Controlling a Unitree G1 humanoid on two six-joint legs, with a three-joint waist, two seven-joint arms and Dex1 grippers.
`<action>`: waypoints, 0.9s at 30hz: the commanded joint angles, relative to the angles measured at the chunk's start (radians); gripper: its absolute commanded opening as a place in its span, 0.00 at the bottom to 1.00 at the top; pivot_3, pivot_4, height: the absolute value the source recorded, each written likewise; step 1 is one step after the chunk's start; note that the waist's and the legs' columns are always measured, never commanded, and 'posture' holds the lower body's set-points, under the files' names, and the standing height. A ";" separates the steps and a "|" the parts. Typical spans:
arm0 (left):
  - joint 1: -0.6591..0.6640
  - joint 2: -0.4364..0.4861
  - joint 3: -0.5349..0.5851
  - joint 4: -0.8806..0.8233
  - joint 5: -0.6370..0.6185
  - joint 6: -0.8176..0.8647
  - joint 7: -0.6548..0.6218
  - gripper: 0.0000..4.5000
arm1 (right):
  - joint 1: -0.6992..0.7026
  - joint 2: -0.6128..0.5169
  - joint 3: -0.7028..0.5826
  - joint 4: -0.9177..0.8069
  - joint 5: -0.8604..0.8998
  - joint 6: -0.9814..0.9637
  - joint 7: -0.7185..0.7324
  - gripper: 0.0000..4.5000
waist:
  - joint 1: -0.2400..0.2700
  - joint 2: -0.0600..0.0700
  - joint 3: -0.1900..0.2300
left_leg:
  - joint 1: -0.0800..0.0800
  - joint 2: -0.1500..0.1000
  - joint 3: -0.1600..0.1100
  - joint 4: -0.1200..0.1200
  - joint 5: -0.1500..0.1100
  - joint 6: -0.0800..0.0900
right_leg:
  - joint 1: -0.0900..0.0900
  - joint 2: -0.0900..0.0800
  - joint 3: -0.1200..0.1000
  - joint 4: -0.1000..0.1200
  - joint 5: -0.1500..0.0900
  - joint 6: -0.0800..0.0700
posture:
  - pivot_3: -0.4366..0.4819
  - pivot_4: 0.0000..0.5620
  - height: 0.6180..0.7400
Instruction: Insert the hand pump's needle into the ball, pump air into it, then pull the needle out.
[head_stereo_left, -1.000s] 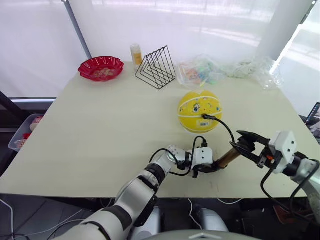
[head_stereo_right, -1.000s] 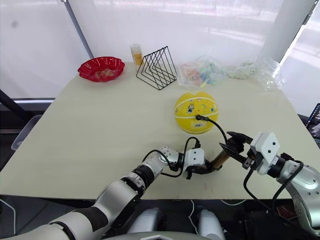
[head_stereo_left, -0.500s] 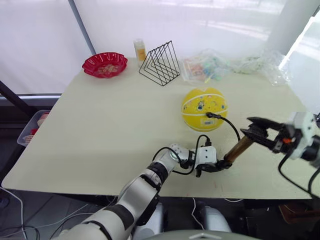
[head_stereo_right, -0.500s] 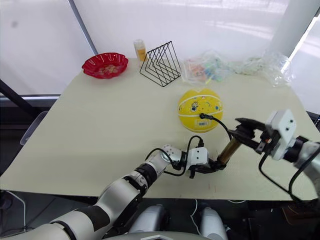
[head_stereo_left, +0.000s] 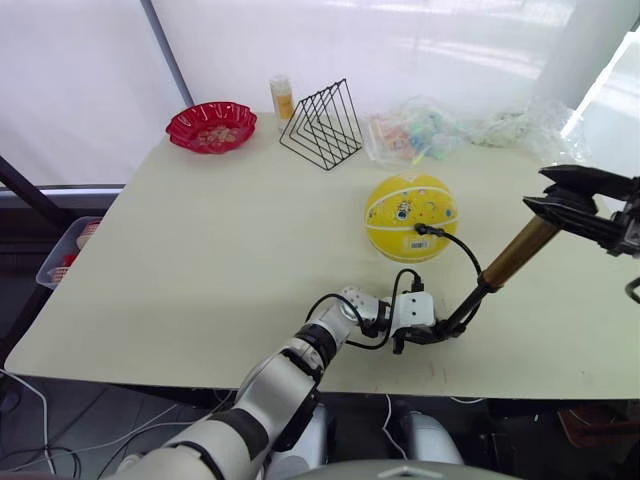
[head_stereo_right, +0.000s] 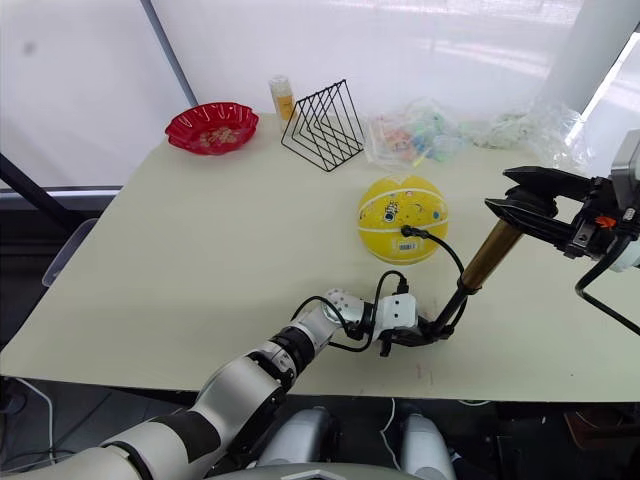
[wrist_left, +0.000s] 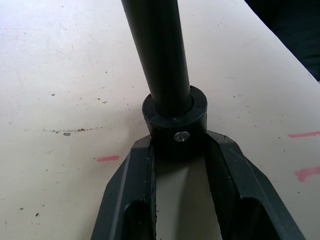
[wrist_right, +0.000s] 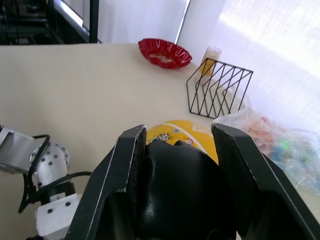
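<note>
A slim hand pump (head_stereo_right: 478, 262) with a shiny gold-brass barrel and black end caps stands tilted over the near right part of a pale beige table (head_stereo_left: 200, 250), its base on the tabletop and its upper end leaning up and to the right. The barrel rides high on a black shaft, drawn out from the base. The left gripper (wrist_left: 177, 172) is clamped on the pump's black base collar, one dark finger on each side, pinning it to the table. The right gripper (wrist_right: 179, 150) is closed around the pump's black handle end, its two fingers hugging the black knob.

A thin black hose (head_stereo_left: 455, 250) loops from the pump's lower end up to a small black fitting pressed against the near face of a yellow rubber ball (head_stereo_left: 410, 215) with white seam lines and small coloured prints. The needle itself is too small to make out. The ball sits not yet full on the table, with a dent in its top, just beyond the pump.

Farther back stand a black wire rack (head_stereo_left: 320, 127), a red scalloped bowl (head_stereo_left: 211, 126), a small yellow-labelled bottle (head_stereo_left: 281, 99) and crumpled clear plastic bags (head_stereo_left: 470, 130) with colourful contents.
</note>
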 joint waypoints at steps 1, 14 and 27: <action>0.056 0.047 -0.064 0.089 0.084 0.044 -0.012 0.22 | 0.037 0.026 -0.059 -0.037 -0.049 -0.031 -0.020 0.35 | 0.000 -0.001 0.000 | 0.000 0.000 0.000 0.000 0.000 0.000 | 0.000 0.000 0.000 0.000 0.000 0.000 | 0.48 0.27 0.97; 0.053 0.049 -0.062 0.085 0.078 0.047 -0.009 0.22 | 0.233 0.251 0.305 0.021 -0.300 -0.239 0.001 0.35 | -0.025 -0.016 -0.016 | 0.014 0.004 -0.001 -0.003 0.000 0.000 | 0.010 0.002 0.005 0.000 -0.003 -0.004 | 0.48 0.27 0.97; 0.050 0.049 -0.050 0.081 0.067 0.054 -0.006 0.22 | 0.321 0.339 0.560 0.193 -0.591 -0.485 -0.019 0.35 | -0.025 -0.018 -0.025 | 0.015 0.004 0.001 -0.004 0.000 0.000 | 0.010 0.003 0.001 0.000 -0.003 -0.004 | 0.48 0.27 0.97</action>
